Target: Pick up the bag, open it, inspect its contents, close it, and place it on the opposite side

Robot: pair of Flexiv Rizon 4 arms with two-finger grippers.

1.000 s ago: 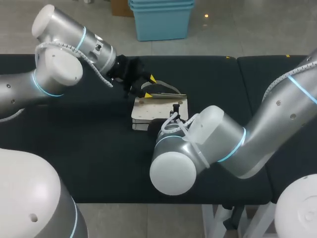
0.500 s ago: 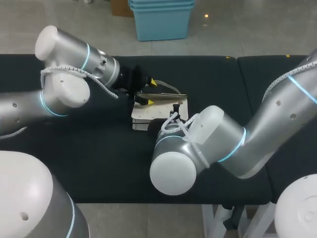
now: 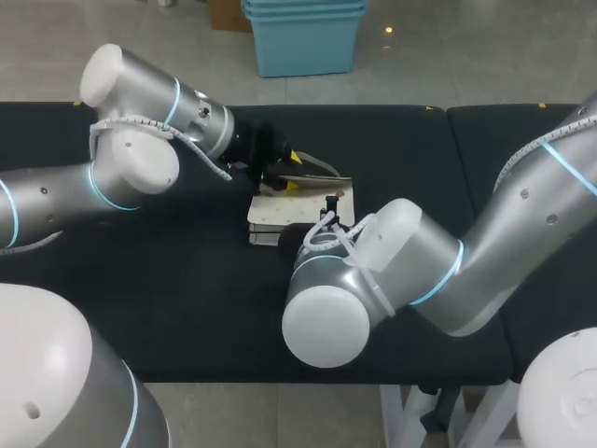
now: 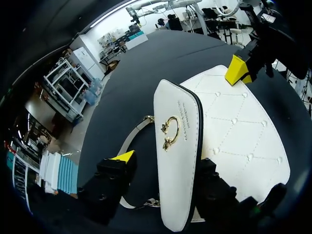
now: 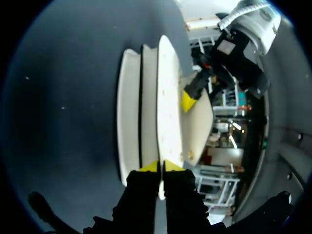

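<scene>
While the right gripper (image 5: 161, 167) is nearly closed, pinching one thin edge of the bag (image 3: 275, 213), the left gripper (image 3: 291, 172) stands wide with the flap (image 4: 178, 146) between its fingers (image 4: 116, 178). Only the near finger looks close to the flap. The yellow-tipped one is apart from it, and the strap (image 4: 134, 137) shows in the gap. The bag lies flat about the middle of the tabletop (image 3: 187, 280), somewhat nearer the far edge.

The likeliest trouble is the strap. If the left fingers close as they stand, the strap could be caught together with the flap, and lifting would then tug the whole bag rather than open it.

The flap looks smooth and stiff, so a shallow pinch near its rim may slide off. A pinch over the gold clasp (image 4: 169, 131) would sit on a hard bump and hold badly.

The right hold takes only a narrow edge. A firm pull on the flap could peel that edge out from between the tips, or drag the bag across the tabletop toward the far edge.

The two grippers also work close together over a small bag, so a swing of either wrist risks them knocking each other.
</scene>
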